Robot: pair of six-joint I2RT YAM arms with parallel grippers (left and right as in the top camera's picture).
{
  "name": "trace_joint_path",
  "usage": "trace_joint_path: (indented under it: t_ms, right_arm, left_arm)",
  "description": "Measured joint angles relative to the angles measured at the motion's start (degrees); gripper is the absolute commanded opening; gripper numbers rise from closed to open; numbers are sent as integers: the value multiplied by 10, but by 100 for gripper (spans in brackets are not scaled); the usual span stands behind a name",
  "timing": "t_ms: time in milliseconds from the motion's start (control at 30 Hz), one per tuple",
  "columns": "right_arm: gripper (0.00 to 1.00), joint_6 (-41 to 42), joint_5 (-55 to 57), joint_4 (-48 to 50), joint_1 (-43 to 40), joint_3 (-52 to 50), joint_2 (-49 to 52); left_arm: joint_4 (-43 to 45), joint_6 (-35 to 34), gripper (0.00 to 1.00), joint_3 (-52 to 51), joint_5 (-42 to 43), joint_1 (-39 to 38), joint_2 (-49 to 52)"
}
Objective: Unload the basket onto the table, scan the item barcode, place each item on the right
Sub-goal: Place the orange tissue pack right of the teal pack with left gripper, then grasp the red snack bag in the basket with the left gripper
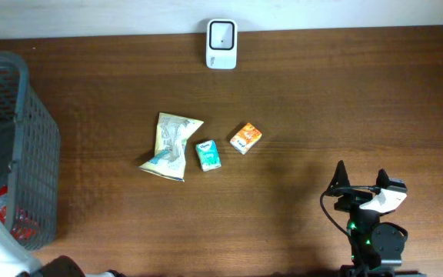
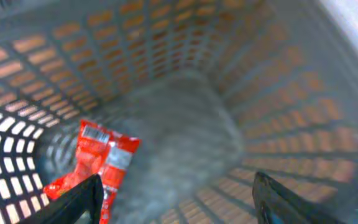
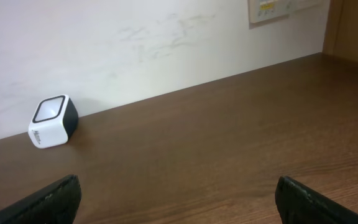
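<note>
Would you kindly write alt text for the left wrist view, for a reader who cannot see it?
The left end effector, open and empty, hangs inside a grey mesh basket. A red packet with a white label lies on the basket floor, at the lower left of the picture.
</note>
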Motion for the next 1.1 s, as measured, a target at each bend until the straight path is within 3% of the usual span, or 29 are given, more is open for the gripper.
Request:
trace_joint_path:
  t_ms: [200, 367, 600, 967, 1100]
  right_arm:
    - [99, 0, 0, 0, 0, 0, 0]
    - [98, 0, 0, 0, 0, 0, 0]
    - [99, 0, 0, 0, 0, 0, 0]
    - [99, 0, 0, 0, 0, 0, 0]
    - [99, 0, 0, 0, 0, 0, 0]
  left_arm:
    - [99, -10, 80, -188, 1, 28, 9]
    - [230, 26, 82, -319, 1, 69, 19]
    - [262, 85, 79, -336, 0, 114, 74]
    - [277, 162, 82, -337, 0, 165, 141]
    - [281, 179, 77, -336, 5, 165, 177]
